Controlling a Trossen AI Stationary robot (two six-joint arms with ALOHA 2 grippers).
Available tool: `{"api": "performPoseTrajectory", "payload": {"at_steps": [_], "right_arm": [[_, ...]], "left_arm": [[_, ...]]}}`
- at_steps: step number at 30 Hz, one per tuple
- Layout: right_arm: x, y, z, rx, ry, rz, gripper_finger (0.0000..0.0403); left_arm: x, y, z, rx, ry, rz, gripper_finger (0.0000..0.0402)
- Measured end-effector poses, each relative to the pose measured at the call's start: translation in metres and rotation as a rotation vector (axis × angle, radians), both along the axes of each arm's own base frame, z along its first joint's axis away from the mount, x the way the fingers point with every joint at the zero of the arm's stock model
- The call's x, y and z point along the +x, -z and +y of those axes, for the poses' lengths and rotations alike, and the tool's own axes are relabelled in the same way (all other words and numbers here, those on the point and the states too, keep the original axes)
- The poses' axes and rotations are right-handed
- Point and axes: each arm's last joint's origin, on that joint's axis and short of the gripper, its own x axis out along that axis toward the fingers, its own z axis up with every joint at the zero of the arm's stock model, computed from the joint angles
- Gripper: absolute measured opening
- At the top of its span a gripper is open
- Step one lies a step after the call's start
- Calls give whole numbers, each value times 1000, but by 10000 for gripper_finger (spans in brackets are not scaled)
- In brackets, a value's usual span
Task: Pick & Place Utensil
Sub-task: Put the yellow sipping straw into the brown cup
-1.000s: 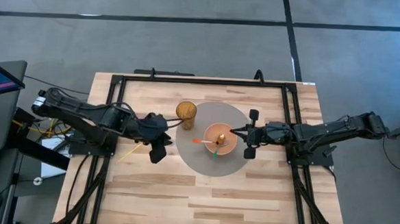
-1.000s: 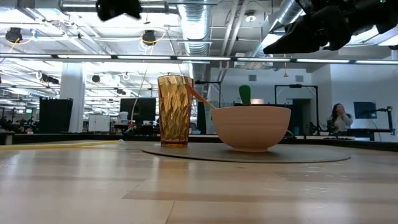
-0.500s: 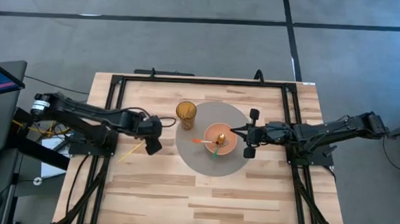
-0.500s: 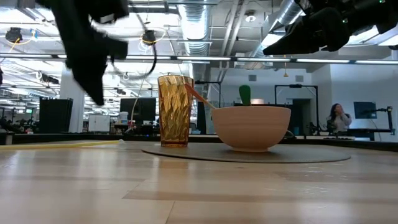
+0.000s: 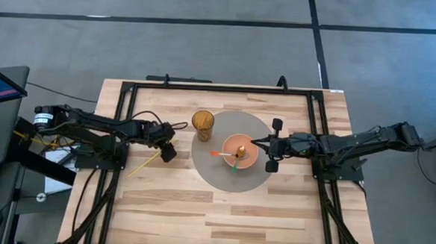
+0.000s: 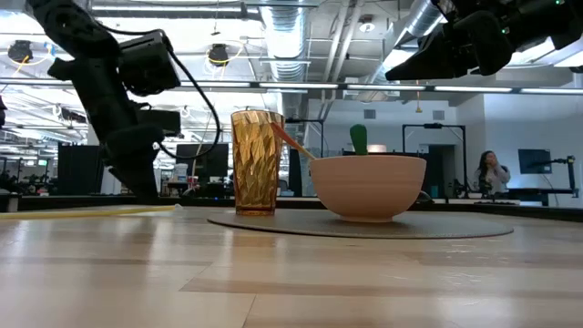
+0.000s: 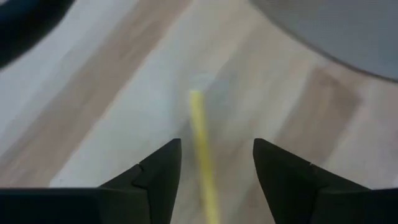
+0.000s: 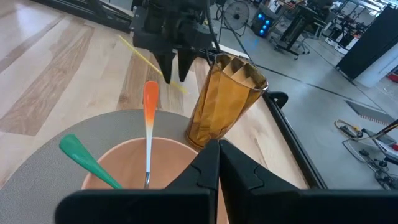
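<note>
A thin yellow utensil (image 5: 144, 164) lies flat on the wooden table, left of the grey round mat (image 5: 230, 179). My left gripper (image 5: 168, 151) stands low over the utensil's far end, open. Its two fingers stand on either side of the yellow utensil (image 7: 202, 163) without touching it. On the mat sit an amber glass (image 5: 202, 123) and a pink bowl (image 5: 240, 150). An orange utensil (image 8: 149, 118) and a green utensil (image 8: 87, 158) lean in the bowl. My right gripper (image 5: 261, 145) hangs shut above the bowl's right rim.
The table's black frame rails (image 5: 120, 132) run along its left, right and far sides. Bare wood (image 5: 213, 211) spreads between the mat and the near edge. A person (image 6: 496, 169) sits far off in the room behind the table.
My left gripper has come down from well above the table to just over the yellow utensil's far end, drawing back a little toward the table's left edge. The utensil, bowl and glass have stayed where they were.
</note>
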Motion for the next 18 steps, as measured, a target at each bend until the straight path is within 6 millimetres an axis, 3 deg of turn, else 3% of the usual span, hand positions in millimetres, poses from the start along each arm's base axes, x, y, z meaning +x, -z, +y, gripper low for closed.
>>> {"api": "performPoseTrajectory", "payload": {"at_steps": [7, 14, 18], "right_arm": [[0, 0, 0, 0, 0, 3, 1], [0, 0, 0, 0, 0, 5, 1], [0, 0, 0, 0, 0, 4, 1]], "left_arm": [[-7, 7, 6, 69, -57, 18, 184], [-14, 24, 2, 51, -88, -76, 167], [-14, 24, 2, 78, -99, -88, 136]]}}
